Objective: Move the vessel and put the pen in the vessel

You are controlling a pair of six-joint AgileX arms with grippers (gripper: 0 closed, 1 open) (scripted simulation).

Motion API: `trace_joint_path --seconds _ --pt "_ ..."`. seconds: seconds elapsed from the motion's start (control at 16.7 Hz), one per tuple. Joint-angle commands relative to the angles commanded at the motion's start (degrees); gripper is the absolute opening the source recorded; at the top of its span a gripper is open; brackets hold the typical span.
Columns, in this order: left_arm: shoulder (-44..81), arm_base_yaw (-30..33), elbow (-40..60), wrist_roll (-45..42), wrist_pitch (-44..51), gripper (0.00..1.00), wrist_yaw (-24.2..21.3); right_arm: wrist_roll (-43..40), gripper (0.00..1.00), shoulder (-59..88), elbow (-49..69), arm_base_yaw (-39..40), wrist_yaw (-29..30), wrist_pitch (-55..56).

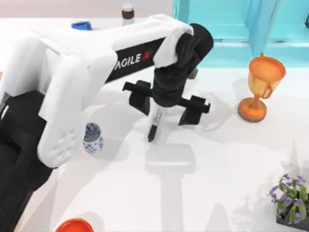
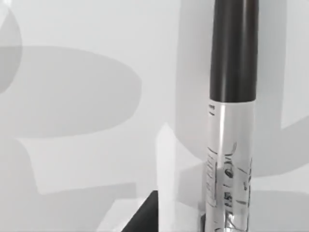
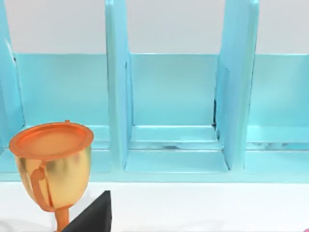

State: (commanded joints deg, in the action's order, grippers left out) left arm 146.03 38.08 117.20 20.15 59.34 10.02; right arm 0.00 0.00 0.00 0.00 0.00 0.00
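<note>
Bright even light, soft grey arm shadows on the white table (image 1: 227,159), glare on the pen (image 2: 231,145) barrel

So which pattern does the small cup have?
The cup is white with a blue floral pattern, best seen in the top view.

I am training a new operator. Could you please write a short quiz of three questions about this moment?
1. True or false: the pen is already inside the vessel.
2. Which gripper is over the pen: A left, B right?
3. Fill in: the trophy stands on the table's ___ side.

Key: 1 false, it lies on the table, apart from the vessel. 2 A, the left gripper. 3 right.
</note>
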Motion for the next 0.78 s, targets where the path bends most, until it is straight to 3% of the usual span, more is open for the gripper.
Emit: trace_joint_path --seconds 0.36,0.78 --pt "0.00 0.00 0.00 0.00 0.00 0.02 0.00 0.00 1.00 0.00 0.00 0.00 0.00 0.00" --pt "0.00 0.00 0.00 0.00 0.00 0.00 0.00 0.00 1.00 0.00 0.00 0.00 0.00 0.00"
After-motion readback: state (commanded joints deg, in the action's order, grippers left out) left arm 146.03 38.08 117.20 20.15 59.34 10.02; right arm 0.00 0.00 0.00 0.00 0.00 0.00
